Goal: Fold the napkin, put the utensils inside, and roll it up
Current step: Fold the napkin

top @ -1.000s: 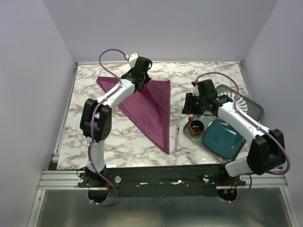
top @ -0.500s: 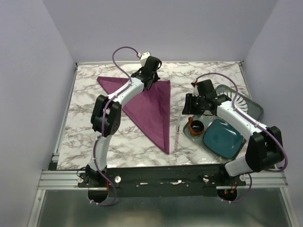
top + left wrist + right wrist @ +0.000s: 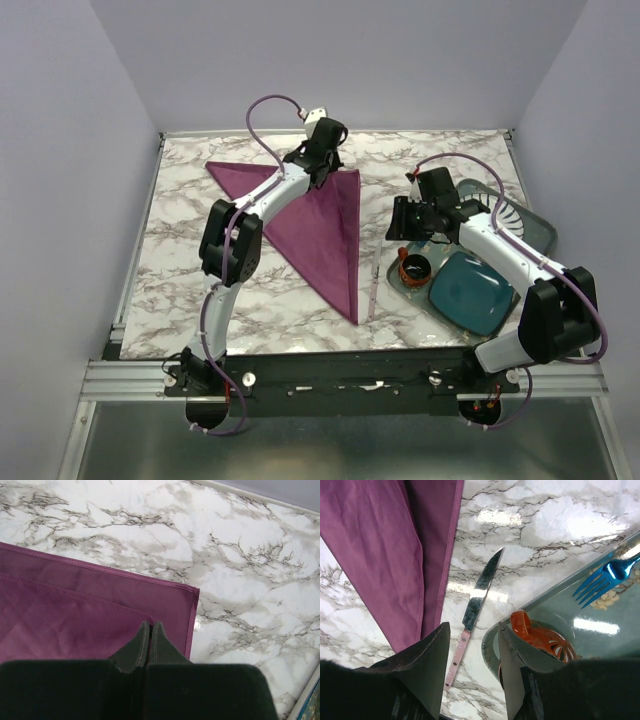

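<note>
You're pinching the limp plum-purple cloth napkin [image 3: 75, 610] by its corner with the left gripper [image 3: 150, 630], right gripper [image 3: 473, 626] gaping empty.

Left wrist view: napkin [image 3: 75, 600] runs off the left edge and under the left gripper [image 3: 150, 629]; right wrist view: fork [image 3: 604, 577] handle cropped at right edge, cup [image 3: 542, 637] partly hidden behind right gripper [image 3: 474, 628].

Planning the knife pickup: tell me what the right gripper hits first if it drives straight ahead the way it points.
Probably the knife: its handle lies on the marble table between the fingers of the open right gripper, beside the napkin. How far above it cannot be told.
</note>
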